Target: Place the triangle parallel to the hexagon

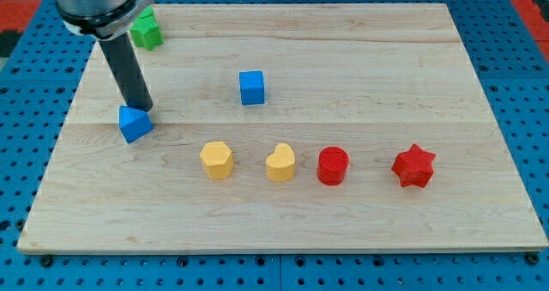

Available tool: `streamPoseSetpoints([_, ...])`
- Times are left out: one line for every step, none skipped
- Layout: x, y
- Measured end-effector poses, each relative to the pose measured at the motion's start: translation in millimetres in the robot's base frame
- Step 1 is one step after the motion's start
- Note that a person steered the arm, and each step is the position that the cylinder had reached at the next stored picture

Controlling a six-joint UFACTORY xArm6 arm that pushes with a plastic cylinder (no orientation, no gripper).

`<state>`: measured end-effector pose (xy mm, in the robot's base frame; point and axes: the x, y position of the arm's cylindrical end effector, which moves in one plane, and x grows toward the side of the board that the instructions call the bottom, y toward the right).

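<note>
Two blue blocks (pixel 135 123) (pixel 251 87), two yellow (pixel 216 160) (pixel 280 163), two red (pixel 333 166) (pixel 413 166), one green (pixel 147 31)

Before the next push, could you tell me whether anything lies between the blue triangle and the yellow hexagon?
Nothing visible does. My tip sits at the blue triangle, on its top side, and bare board separates it from the yellow hexagon.

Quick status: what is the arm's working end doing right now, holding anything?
No gripper on this arm: it ends in a rod and holds nothing.
My tip sits at the top edge of the blue triangle block, apparently touching it.
</note>
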<state>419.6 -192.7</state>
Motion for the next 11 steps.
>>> streamPoseSetpoints([37.7,-0.5])
streamPoseSetpoints([64.0,5.4])
streamPoseSetpoints([64.0,20.4])
streamPoseSetpoints([48.3,45.5])
streamPoseSetpoints([23.0,-27.6])
streamPoseSetpoints([30.5,-62.8])
streamPoseSetpoints([75.4,-98.9])
streamPoseSetpoints([110.3,-58.4])
streamPoseSetpoints([115.6,3.8])
streamPoseSetpoints([115.1,2.1])
streamPoseSetpoints([123.7,-18.6])
